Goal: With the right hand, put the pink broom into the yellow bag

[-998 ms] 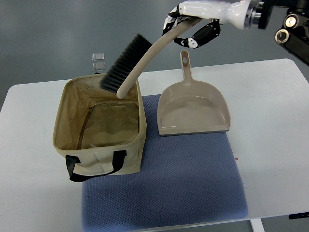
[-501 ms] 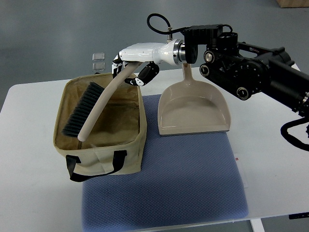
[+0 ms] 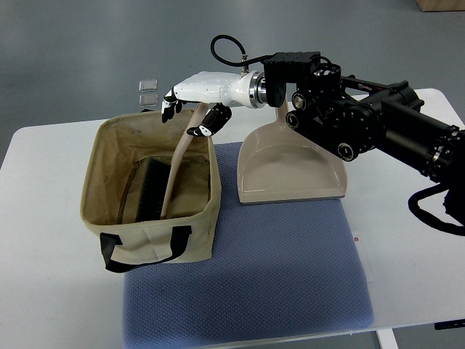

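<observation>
The pink broom (image 3: 176,169) stands in the yellow bag (image 3: 156,229), dark bristles down on the bag floor. Its pale handle leans up against the far rim. My right hand (image 3: 187,109) hovers just above that rim at the handle's top end. Its fingers (image 3: 168,107) are spread and no longer wrap the handle. The black right arm reaches in from the right edge. The left arm does not show.
A beige dustpan (image 3: 290,167) lies right of the bag, partly on a blue mat (image 3: 276,269) that covers the white table (image 3: 407,218). Two small clear cubes (image 3: 148,91) sit behind the bag.
The right hand carried the broom left and down into the bag. The broom went from hanging above the rim to standing inside, and the fingers have opened off the handle.
</observation>
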